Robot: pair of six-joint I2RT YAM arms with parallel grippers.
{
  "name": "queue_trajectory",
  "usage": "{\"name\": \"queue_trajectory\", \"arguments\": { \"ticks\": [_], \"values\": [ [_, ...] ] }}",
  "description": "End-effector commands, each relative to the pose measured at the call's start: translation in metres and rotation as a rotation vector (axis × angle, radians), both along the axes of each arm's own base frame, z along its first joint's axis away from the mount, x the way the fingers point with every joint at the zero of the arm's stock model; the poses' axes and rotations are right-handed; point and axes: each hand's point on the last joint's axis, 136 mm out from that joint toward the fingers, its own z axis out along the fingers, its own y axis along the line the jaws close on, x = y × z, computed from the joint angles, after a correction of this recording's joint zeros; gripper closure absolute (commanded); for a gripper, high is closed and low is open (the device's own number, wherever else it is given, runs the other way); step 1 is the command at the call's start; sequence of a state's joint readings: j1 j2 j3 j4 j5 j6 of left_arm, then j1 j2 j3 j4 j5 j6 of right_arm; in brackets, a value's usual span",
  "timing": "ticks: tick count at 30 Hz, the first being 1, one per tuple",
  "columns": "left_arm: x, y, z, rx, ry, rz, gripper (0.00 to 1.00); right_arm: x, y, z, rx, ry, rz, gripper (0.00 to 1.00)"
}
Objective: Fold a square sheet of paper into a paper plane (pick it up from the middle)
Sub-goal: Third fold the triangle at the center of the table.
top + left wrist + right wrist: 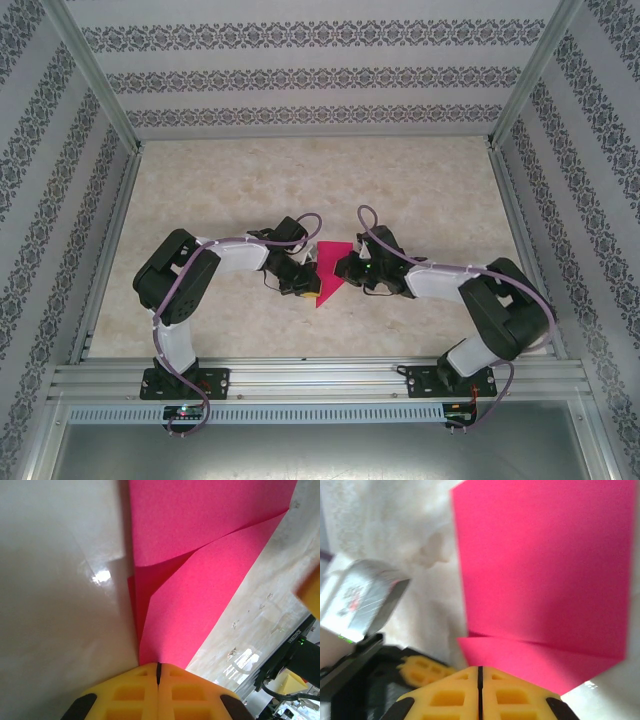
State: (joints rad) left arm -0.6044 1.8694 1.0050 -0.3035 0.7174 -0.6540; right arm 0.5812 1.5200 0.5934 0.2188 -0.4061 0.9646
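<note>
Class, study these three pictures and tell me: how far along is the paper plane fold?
Done: the pink paper carries a few creases, with flaps folded over. In hand: the left claw pinches an edge of it; the right claw is just shut over the sheet. Still to do: it is not yet a slim dart, so more folds remain.

Both arms rise from the near edge of the table point(300, 180). The left arm point(180, 280) and the right arm point(500, 300) each bow their elbows outward and turn their forearms in toward the middle, so the wrists face each other, just apart. The left gripper point(300, 283) has its yellow fingers point(135, 692) pressed flat together, pinching a point of the sheet of paper point(330, 265). The right gripper point(346, 268) likewise has its fingers point(510, 695) closed seam to seam at the sheet's edge, and I cannot tell whether it grips it.
</note>
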Motion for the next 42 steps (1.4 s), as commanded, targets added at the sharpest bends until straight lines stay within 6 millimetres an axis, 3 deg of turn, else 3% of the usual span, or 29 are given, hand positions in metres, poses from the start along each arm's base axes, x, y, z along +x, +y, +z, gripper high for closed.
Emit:
{"name": "queue_trajectory", "arguments": {
  "ticks": [1, 14, 19, 32, 38, 42],
  "values": [
    [-0.008, 0.022, -0.030, 0.133, 0.035, 0.004, 0.93, -0.016, 0.003, -0.004, -0.028, 0.007, 0.030, 0.92],
    [-0.009, 0.025, -0.034, 0.151, 0.050, 0.008, 0.95, -0.036, 0.025, -0.041, -0.039, 0.094, 0.063, 0.95],
    [-0.010, 0.027, -0.035, 0.163, 0.054, 0.005, 0.96, -0.034, 0.016, -0.050, -0.074, 0.108, 0.036, 0.95],
    [-0.013, 0.034, -0.040, 0.208, 0.060, -0.006, 0.96, 0.009, -0.012, -0.035, 0.005, 0.049, -0.029, 0.92],
    [-0.014, 0.033, -0.038, 0.189, 0.053, -0.003, 0.97, 0.016, -0.023, -0.039, 0.024, 0.072, -0.058, 0.90],
    [-0.014, 0.033, -0.037, 0.193, 0.058, -0.005, 0.97, 0.019, -0.019, -0.023, 0.070, 0.041, -0.060, 0.90]
  ]
}}
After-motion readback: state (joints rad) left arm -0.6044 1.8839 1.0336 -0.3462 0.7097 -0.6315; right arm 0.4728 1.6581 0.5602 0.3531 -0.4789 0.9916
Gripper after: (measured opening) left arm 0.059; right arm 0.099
